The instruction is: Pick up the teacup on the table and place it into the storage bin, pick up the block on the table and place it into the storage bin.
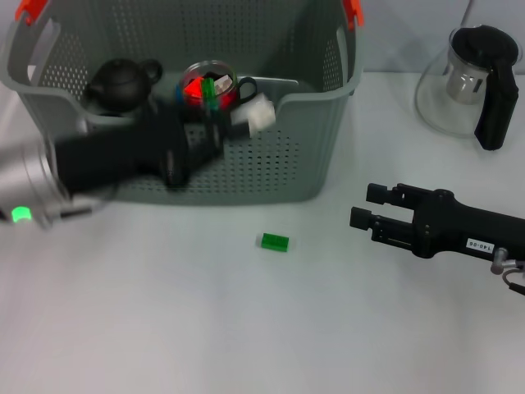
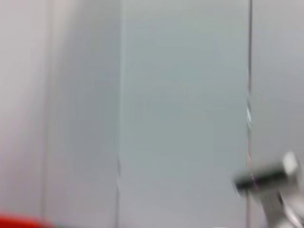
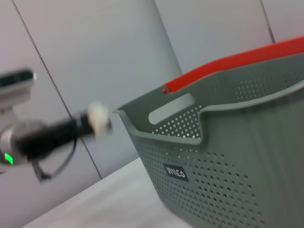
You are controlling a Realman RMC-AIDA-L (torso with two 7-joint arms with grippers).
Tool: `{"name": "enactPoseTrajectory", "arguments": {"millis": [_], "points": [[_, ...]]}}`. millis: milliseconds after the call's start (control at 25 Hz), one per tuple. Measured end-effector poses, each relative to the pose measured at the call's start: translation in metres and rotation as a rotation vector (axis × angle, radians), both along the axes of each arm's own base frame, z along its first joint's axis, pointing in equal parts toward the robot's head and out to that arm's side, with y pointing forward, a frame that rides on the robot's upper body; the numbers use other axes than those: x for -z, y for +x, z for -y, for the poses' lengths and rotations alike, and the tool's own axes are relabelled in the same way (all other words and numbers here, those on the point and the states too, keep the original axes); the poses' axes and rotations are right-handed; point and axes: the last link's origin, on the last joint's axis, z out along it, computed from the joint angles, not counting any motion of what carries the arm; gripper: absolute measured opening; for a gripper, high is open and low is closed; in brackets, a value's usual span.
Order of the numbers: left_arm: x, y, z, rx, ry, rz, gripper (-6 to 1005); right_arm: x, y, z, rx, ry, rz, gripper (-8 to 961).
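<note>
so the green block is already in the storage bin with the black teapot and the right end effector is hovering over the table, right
Not quite. In the head view the green block lies on the white table, in front of the storage bin, not in it. The rest holds: the black teapot sits in the bin, and the right end effector hovers over the table to the block's right.

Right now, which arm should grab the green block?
Right, probably. The right hand hovers low over the table, open, facing the block with nothing between. The left hand is up at the bin rim, blurred.
</note>
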Motion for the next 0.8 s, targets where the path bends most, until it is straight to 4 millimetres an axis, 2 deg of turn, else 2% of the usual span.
{"name": "enactPoseTrajectory", "arguments": {"millis": [200,440,480,520,800], "points": [[-0.03,0.029,-0.036,-0.036,0.024,0.058,208,0.002,-0.001,-0.001,0.002,0.004,0.003,673],[-0.042,0.046,-0.08,-0.213,0.053,-0.031,224,0.002,-0.002,-0.002,-0.001,0.004,0.003,673],[-0.042,0.046,-0.08,-0.213,0.053,-0.031,227,0.002,-0.002,-0.002,-0.002,0.005,0.003,673],[-0.046,0.049,-0.096,-0.276,0.067,-0.119,230,0.002,-0.002,-0.003,-0.003,0.005,0.003,673],[-0.056,0.058,-0.119,-0.403,0.09,-0.432,248,0.001,-0.003,-0.004,-0.005,0.006,0.005,673]]}}
